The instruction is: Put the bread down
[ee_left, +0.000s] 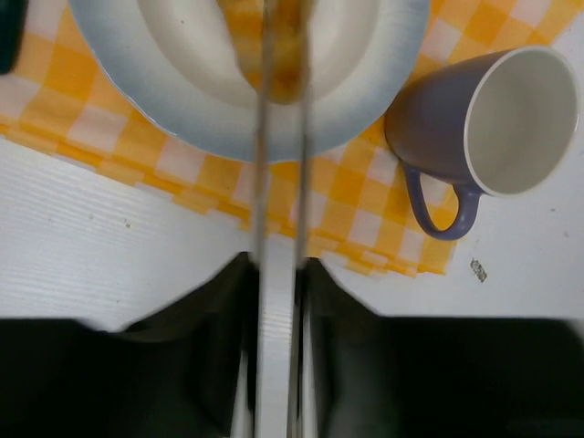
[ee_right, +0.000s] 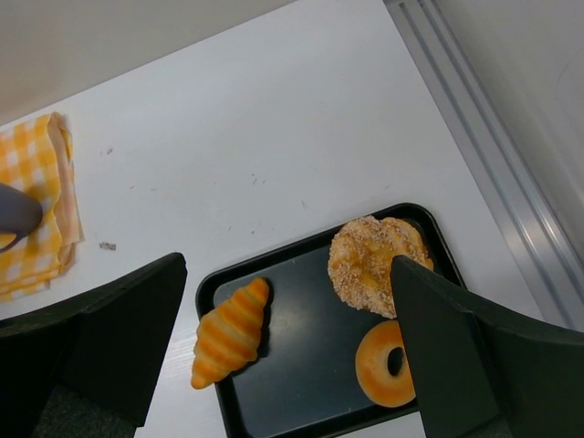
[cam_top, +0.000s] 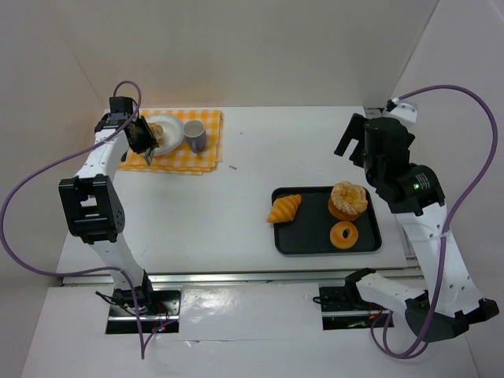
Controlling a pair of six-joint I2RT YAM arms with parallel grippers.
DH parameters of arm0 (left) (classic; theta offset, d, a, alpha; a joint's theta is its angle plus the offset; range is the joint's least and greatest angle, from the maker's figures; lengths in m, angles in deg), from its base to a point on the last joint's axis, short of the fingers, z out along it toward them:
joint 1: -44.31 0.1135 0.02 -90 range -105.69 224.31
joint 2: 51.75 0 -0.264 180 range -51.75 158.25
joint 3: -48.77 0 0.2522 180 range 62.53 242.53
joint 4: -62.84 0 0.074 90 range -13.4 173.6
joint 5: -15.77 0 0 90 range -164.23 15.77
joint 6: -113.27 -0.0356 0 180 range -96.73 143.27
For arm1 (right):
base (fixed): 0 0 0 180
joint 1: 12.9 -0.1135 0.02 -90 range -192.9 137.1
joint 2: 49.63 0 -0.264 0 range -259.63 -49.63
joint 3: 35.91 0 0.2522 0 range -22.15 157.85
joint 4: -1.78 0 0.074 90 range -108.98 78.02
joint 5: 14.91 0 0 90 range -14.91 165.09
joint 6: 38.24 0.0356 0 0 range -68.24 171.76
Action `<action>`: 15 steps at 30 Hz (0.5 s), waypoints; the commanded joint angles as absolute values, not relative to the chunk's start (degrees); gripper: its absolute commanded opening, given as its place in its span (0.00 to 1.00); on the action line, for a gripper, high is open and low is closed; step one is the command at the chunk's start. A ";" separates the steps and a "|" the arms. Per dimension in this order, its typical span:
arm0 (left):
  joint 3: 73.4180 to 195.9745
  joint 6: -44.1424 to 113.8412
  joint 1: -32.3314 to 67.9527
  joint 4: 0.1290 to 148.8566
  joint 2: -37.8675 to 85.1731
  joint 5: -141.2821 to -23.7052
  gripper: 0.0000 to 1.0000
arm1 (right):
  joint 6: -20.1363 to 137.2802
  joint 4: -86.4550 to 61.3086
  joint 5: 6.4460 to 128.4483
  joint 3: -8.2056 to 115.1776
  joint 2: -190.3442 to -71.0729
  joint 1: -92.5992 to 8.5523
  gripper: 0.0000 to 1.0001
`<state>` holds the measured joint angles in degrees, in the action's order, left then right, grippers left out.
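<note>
Near edge of the desk [cam_top: 252, 150]: both arm bases, side by side. Just beyond them, on the right half, a black tray [cam_top: 327, 250] carries three pieces: a croissant [cam_top: 285, 208] at its left end, a ring doughnut [cam_top: 344, 235] at the near right, and a sesame-crusted round [cam_top: 348, 198] behind the doughnut, just beside it. None of the three is touched by an arm. The right pincer [ee_right: 287, 274] hangs above the far right of the tray, well clear of it, jaws wide, nothing between them; its wrist view looks slantwise down on all three pieces. The middle of the desk is plain white, with a small dark speck near the cloth. Far left: a folded yellow-and-white checked cloth [ee_left: 356, 210] with a pale, blue-rimmed plate [ee_left: 182, 119] on it and, to the plate's right, an upright lilac mug [ee_left: 511, 119] — handle turned towards the near side, inside white. The left arm reaches out to this corner. The left pincer [ee_left: 284, 36] is down over the plate, jaws narrow, its two thin fingers [ee_left: 262, 137] running nearly parallel and close together. The bread [ee_left: 285, 78] — a small golden piece — sits in the well of the plate, between the fingers, which are opening. The fingers are blurred in the wrist view, so whether they touch the bread cannot be read.
</note>
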<state>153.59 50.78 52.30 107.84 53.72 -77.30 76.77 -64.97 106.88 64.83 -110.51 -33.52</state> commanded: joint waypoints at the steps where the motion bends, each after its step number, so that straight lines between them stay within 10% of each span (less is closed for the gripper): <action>1: 156.83 51.31 52.57 106.13 53.02 -77.75 0.49 | 76.54 -61.55 105.77 65.92 -110.62 -33.20 1.00; 4: 156.31 51.31 52.57 106.13 50.21 -77.04 0.73 | 76.54 -61.55 105.76 65.92 -110.62 -33.20 1.00; 15: 154.64 51.22 51.88 107.09 39.84 -76.51 0.61 | 77.07 -62.08 105.15 64.17 -108.51 -33.20 1.00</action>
<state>153.90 50.69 52.30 109.22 47.34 -76.32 76.99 -64.66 105.22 64.72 -110.12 -33.52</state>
